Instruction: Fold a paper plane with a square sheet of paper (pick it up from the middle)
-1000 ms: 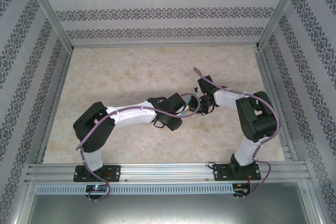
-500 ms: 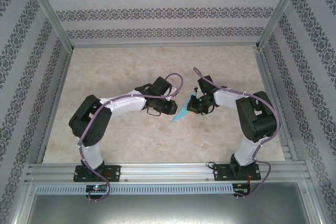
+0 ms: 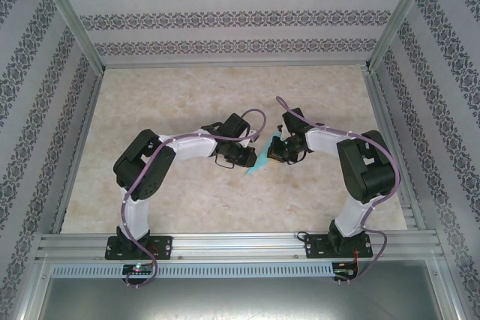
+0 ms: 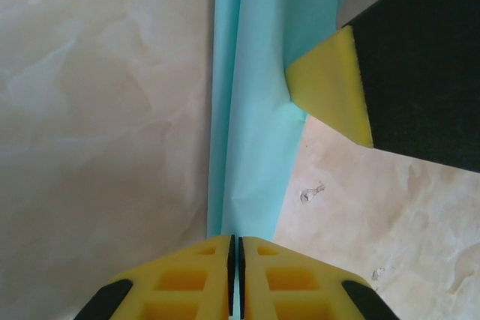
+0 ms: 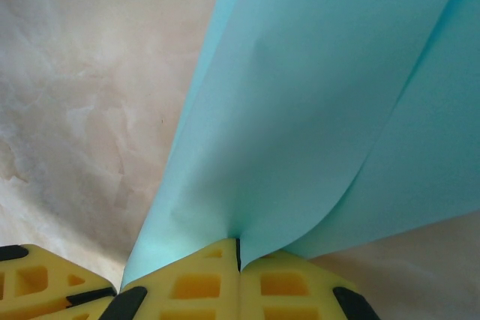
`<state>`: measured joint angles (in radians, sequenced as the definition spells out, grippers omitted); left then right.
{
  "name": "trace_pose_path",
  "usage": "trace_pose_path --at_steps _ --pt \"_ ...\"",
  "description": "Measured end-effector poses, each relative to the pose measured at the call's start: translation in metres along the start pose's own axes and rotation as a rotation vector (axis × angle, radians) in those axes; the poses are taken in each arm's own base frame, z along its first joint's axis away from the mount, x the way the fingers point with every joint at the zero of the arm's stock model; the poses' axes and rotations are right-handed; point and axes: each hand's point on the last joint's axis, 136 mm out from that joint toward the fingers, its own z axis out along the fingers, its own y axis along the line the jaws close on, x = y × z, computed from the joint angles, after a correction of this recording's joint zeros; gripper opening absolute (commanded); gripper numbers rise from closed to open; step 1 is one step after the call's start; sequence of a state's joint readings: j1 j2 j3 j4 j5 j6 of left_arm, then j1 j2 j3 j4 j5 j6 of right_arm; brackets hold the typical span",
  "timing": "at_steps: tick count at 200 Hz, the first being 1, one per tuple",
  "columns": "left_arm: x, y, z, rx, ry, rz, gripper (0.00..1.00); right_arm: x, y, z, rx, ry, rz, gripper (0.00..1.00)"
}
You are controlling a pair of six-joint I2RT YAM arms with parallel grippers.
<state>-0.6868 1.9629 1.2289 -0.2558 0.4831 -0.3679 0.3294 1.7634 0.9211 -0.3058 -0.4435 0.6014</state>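
The turquoise sheet of paper (image 3: 258, 162) rests on the table between both grippers, folded into long layers that narrow to a point toward the near left. My left gripper (image 3: 250, 157) is shut on it. In the left wrist view the folded strip (image 4: 251, 110) runs straight up from my shut left gripper (image 4: 234, 249), with a sliver of paper between the pads. My right gripper (image 3: 274, 149) is shut on the paper's side edge. In the right wrist view curved layers of paper (image 5: 322, 110) fan out from my right gripper (image 5: 238, 251). Both right fingers pinch the strip.
The marbled tabletop (image 3: 187, 103) lies below. Patterned walls and metal frame posts (image 3: 75, 35) close in the left, back and right sides. A metal rail (image 3: 240, 245) runs along the near edge by the arm bases.
My left gripper backed off to the left, baring the paper, then came back right and shut on it. The right gripper stayed put, shut on the paper.
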Motion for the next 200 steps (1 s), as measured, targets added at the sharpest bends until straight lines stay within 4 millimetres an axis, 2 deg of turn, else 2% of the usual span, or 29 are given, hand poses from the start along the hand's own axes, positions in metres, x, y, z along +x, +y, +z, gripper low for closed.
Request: trace_pose_path --at_steps 200 --pt "0.0036 0.0009 0.0093 0.018 0.018 -0.004 0.16 -0.0011 -0.0004 0.0000 0.003 -0.005 -0.001 0.00"
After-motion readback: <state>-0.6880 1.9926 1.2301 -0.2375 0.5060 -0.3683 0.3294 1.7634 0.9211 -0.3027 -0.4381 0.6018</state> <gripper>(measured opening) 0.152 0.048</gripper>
